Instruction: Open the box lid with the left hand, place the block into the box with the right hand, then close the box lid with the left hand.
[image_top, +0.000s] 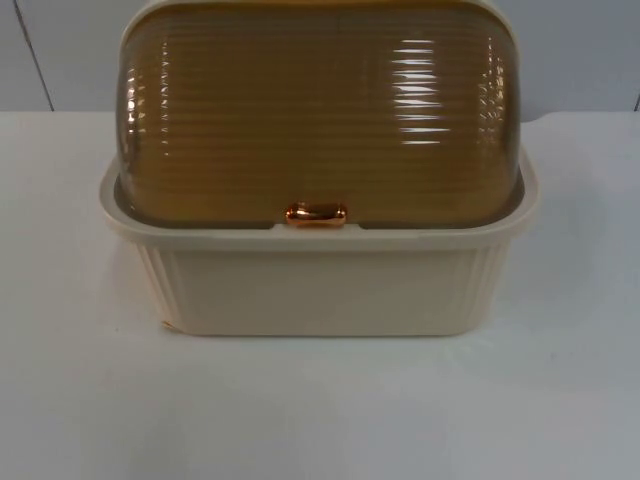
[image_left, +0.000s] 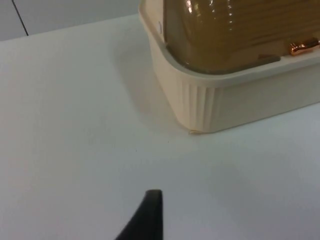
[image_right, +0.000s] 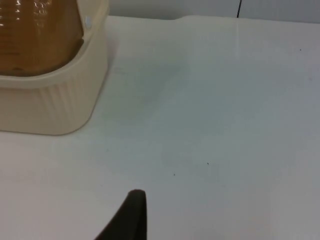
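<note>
Fingers' state unreadable on left gripper (image_left: 150, 215) and right gripper (image_right: 131, 215); both over table (image_top: 80, 400). Box (image_top: 320, 285) lid (image_top: 320, 120) closed, handle (image_top: 316, 214) untouched; all 3 steps pending.

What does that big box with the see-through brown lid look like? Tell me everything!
The box is cream-coloured and looks like plastic, with ribbed corners and a wide rim. Its lid is a rounded, see-through amber dome with fine ridges running across it, and it is shut. A small shiny copper-coloured handle sits at the middle of the lid's front edge. The box stands upright on the white table, with the grey wall behind. Nothing else touches it.
</note>
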